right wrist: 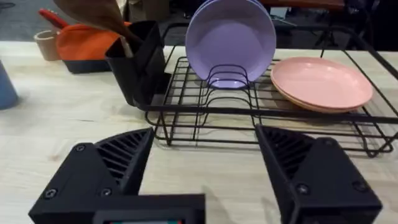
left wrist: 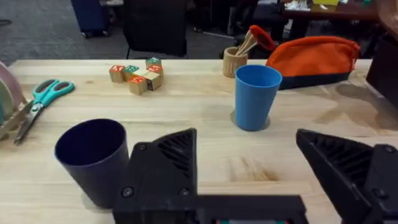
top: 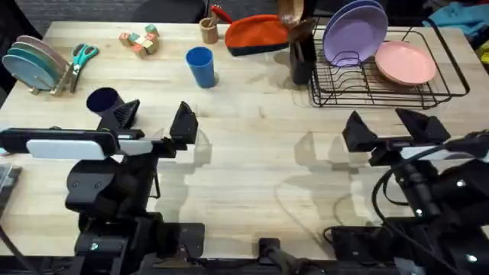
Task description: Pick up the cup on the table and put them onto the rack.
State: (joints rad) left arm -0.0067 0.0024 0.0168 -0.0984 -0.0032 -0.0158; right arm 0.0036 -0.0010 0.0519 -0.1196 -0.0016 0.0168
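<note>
Left of centre, left gripper (top: pixel 153 118) wide open, empty, beside navy cup (top: pixel 102 100); could topple it if nudged.

Lower right, right gripper (top: pixel 388 128) open, empty, near rack (top: pixel 451 76).

Wooden table (top: pixel 252 153) with cups (top: pixel 201 66), rack (top: pixel 386 84)

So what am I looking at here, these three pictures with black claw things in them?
Two robot arms sit at a wooden table. One picture looks down from above; the other two come from cameras on each arm's wrist, so the black shapes at their bottom edges are that arm's own fingers. The left gripper and right gripper are both open and hold nothing. On the table stand a navy cup, just beside the left gripper, and a blue cup farther off. At the far right is a black wire rack with a purple plate upright and pink plates lying flat. Scissors, toy blocks and an orange pouch lie around too.
</note>
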